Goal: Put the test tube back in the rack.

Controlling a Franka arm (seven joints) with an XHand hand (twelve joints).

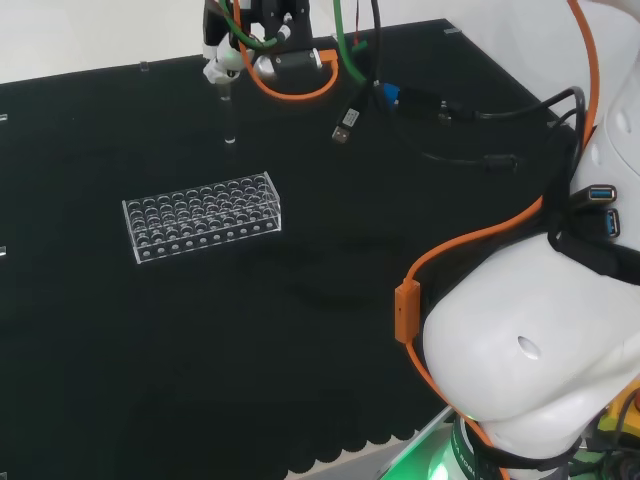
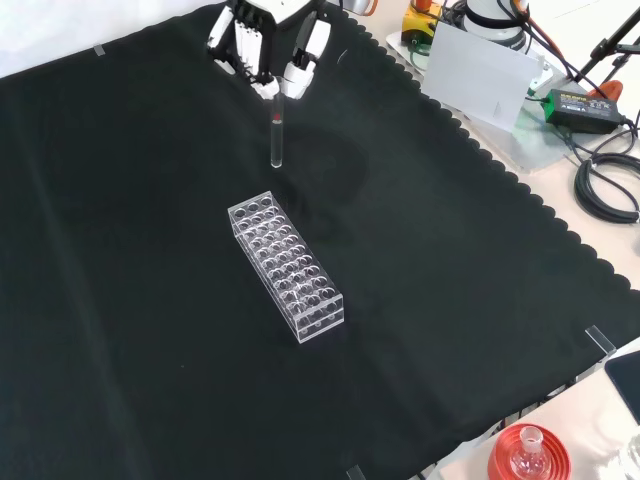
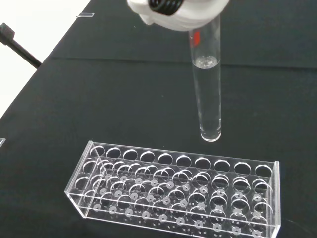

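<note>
Pinching the upper end of a clear test tube [image 2: 275, 143] between curled fingers, the hand [image 2: 268, 45] holds it upright in the air above the table [image 2: 120, 300], short of the clear plastic rack [image 2: 287, 265] and clear of its holes.

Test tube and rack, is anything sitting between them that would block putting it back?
Nothing visible does. The hand holds the test tube upright above bare black cloth, just off one end of the clear rack. The rack's holes look empty, with only open air between tube and rack.
</note>
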